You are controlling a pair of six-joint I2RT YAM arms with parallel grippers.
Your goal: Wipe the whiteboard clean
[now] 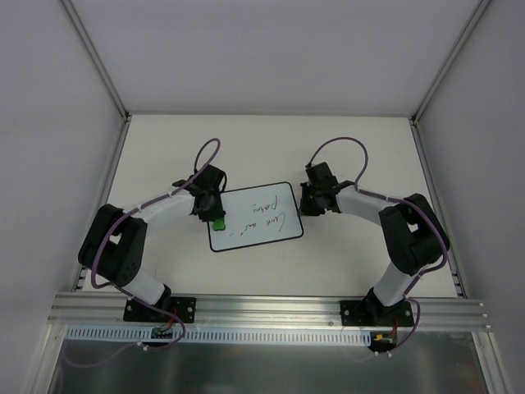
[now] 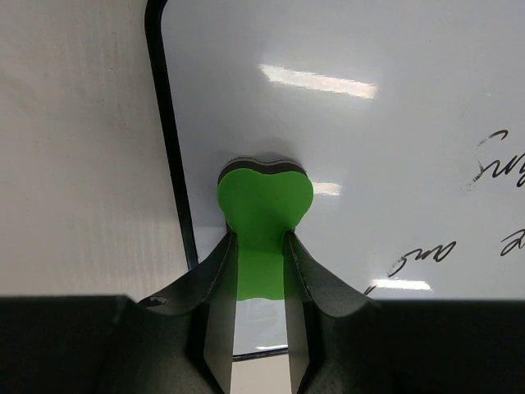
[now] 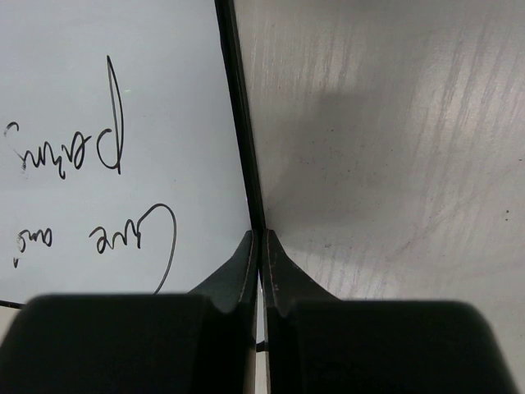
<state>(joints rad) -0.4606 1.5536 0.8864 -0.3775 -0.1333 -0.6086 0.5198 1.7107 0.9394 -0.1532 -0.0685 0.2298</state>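
The whiteboard (image 1: 254, 217) lies flat mid-table, white with a thin black rim and dark handwriting on its right half. My left gripper (image 1: 215, 215) is shut on a green eraser (image 1: 219, 222) over the board's left part. In the left wrist view the eraser (image 2: 264, 205) rests on the whiteboard (image 2: 369, 148) near its left rim. My right gripper (image 1: 310, 203) is shut at the board's right edge. In the right wrist view its tips (image 3: 261, 238) sit on the black rim of the whiteboard (image 3: 123, 98), empty as far as I can see.
The white tabletop (image 1: 353, 148) is walled by grey panels at the back and sides. An aluminium rail (image 1: 271, 310) runs along the near edge with both arm bases on it. Purple cables loop over both wrists.
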